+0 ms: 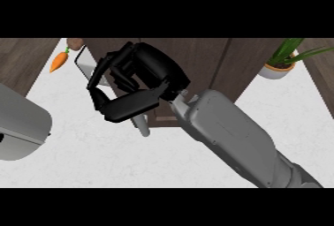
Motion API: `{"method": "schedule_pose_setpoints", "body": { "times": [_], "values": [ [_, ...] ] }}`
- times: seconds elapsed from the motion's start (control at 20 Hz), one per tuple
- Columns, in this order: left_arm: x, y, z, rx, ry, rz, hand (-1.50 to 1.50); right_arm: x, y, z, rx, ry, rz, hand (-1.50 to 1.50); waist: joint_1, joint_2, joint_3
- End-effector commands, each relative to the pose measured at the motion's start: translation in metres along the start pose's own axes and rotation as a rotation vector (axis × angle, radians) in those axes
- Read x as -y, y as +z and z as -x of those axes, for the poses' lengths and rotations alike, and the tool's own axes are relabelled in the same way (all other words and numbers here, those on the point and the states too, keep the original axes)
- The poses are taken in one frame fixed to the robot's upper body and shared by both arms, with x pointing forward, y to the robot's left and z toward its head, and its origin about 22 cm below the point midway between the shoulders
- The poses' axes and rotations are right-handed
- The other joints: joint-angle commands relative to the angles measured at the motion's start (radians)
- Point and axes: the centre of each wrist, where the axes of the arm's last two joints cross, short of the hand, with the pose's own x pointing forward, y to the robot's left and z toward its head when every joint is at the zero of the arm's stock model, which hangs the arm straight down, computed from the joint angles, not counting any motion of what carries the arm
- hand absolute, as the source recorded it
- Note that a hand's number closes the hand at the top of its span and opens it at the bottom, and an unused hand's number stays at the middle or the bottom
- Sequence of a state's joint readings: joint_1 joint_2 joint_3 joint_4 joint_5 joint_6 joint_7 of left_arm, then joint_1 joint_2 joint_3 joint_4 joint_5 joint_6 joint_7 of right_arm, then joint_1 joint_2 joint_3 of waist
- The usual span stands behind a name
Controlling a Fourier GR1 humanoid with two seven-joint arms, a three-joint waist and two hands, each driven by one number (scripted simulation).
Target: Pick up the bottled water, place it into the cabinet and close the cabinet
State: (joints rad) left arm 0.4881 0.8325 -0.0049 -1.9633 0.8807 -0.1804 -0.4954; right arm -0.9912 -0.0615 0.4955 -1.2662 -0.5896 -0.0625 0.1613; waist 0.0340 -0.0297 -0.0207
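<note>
1. I see only the right hand point(134, 77), coming in on its grey forearm point(228, 132) from the lower right and reaching over the counter point(163, 159) toward the dark wooden cabinet point(215, 66).
2. The fingers and thumb are curled, with the thumb bent back toward the palm. I cannot tell whether they close on anything, since the hand hides what lies under it.
3. A pale, slim object point(142, 126) sticks out below the thumb, and a clear, light-edged shape point(83, 64) shows at the fingertips. Neither of these looks like the bottled water.
4. I judge the hand is placed at the cabinet front either to put the bottle in or to work the door.
5. A carrot point(59, 62), a potted plant point(282, 62) and a grey appliance point(20, 126) stand well apart from the hand.
</note>
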Motion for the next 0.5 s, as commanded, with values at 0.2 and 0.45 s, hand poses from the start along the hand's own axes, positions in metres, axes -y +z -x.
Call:
{"method": "schedule_pose_setpoints", "body": {
  "times": [0.2, 0.45],
  "values": [
    [0.014, -0.009, -0.001, -0.001, 0.021, 0.04, -1.5, 0.077, 0.014, 0.004, -0.01, 0.092, 0.33, -1.5, -0.02, 0.036, 0.021],
    [0.018, -0.014, 0.001, 0.0, 0.024, 0.029, -1.5, 0.095, 0.015, -0.007, 0.021, 0.083, 0.335, -1.5, -0.02, 0.042, 0.021]
  ]
}}
